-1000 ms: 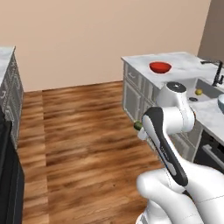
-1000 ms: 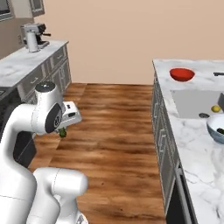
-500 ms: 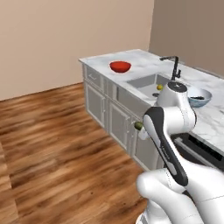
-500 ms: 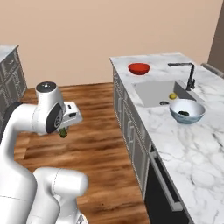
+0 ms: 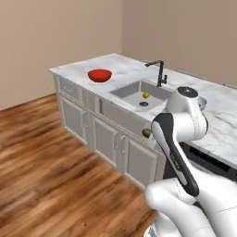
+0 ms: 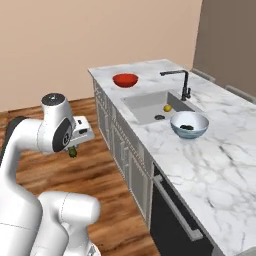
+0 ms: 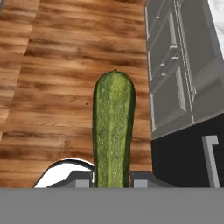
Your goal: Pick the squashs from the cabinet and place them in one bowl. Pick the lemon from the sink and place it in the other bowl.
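A white robot arm stands on a wood floor beside a long marble kitchen counter [image 6: 200, 165]. Its gripper [image 7: 113, 178] is closed tightly on a dark green squash [image 7: 113, 131], which sticks out between the two fingers and hangs over the floor, near the grey cabinet fronts [image 7: 175, 65] under the counter. In the right base view the squash shows as a small green tip under the hand, well short of the counter.

On the counter sits a pale blue-white glass bowl [image 6: 189, 124], just beside the sink [image 6: 155, 106]. Something dark lies inside it, probably the first squash, though it is too small to tell for sure. A small yellow lemon [image 6: 167, 108] rests in the sink basin near the drain, below the black faucet [image 6: 182, 82]. A shallow red bowl [image 6: 125, 79] stands at the far end of the counter, well apart from the sink, and looks empty.

The step in hand appears to be carrying this squash to the glass bowl. The next move calls for lifting the hand above counter height, reaching across to a spot over the glass bowl, and only then opening the fingers. The lemon is not yet moved to the red bowl.
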